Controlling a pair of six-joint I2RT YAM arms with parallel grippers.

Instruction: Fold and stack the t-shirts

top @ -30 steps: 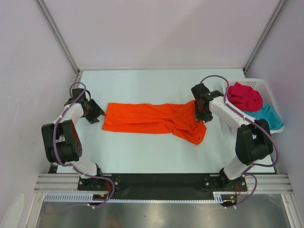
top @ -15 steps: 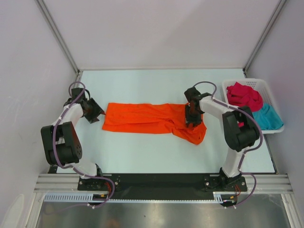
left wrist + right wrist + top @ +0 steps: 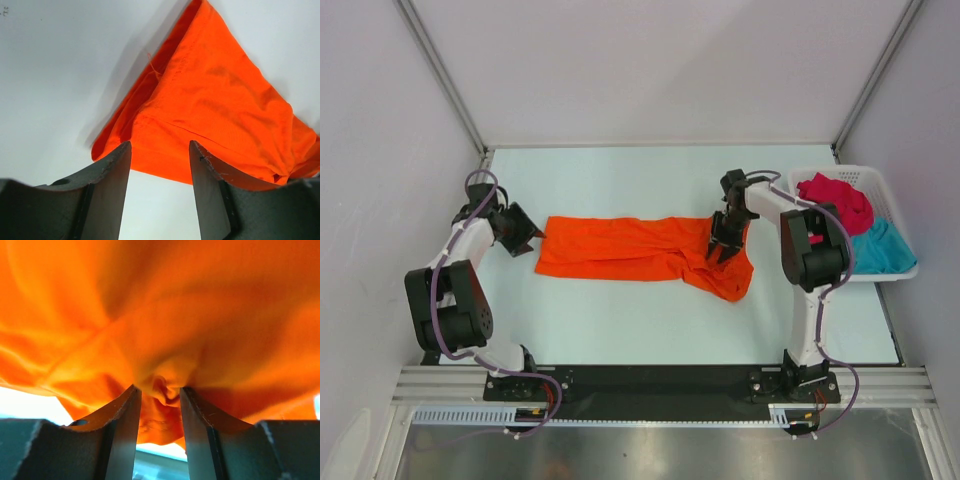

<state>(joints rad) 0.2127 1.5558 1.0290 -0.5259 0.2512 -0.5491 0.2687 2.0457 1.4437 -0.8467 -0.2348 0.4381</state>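
Observation:
The orange t-shirt lies folded into a long strip across the table, with a loose flap hanging toward me at its right end. My left gripper is open just off the strip's left edge. In the left wrist view the orange cloth lies just ahead of the open gripper. My right gripper is down on the strip's right part. In the right wrist view it is part open over the orange cloth. The crimson t-shirt and the teal t-shirt lie crumpled in the basket.
The white lattice basket stands at the table's right edge, close behind my right arm. Walls and frame posts close in the table on the left, back and right.
My right gripper has moved left from the shirt's right edge onto the cloth, turned, and come down. The left gripper has barely moved.

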